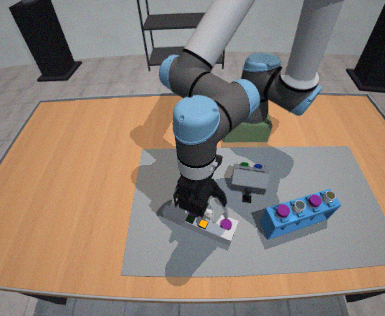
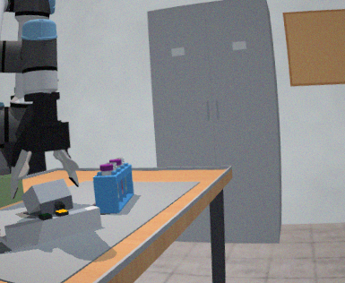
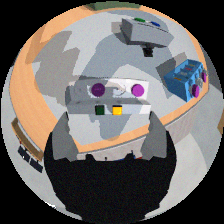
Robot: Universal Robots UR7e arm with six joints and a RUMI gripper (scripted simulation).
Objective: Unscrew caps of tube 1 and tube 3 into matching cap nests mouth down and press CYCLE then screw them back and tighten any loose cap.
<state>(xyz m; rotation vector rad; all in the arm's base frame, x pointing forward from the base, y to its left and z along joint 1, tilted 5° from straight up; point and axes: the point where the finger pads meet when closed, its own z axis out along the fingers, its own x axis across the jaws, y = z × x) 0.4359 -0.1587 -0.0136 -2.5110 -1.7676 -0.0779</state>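
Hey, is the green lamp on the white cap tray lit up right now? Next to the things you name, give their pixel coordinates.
No, the green lamp point(image 1: 190, 219) point(image 2: 45, 216) point(image 3: 100, 110) is dark, while the amber lamp point(image 1: 203, 224) point(image 2: 62, 212) point(image 3: 117, 110) beside it glows.

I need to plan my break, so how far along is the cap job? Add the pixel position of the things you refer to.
Two tubes point(image 1: 299, 206) point(image 3: 199, 83) stand uncapped, their purple caps point(image 1: 226, 224) point(image 3: 137, 90) in the tray point(image 1: 230, 237) point(image 2: 73, 226) point(image 3: 73, 107). The lit amber lamp point(image 1: 203, 224) point(image 2: 62, 212) point(image 3: 117, 110) shows aspiration running. The open fingers point(image 1: 202, 209) point(image 2: 46, 191) hold nothing. Left: green lamp point(image 1: 190, 219) point(image 2: 45, 217) point(image 3: 99, 110), recapping, then the green key point(image 1: 244, 164) point(image 3: 139, 20).
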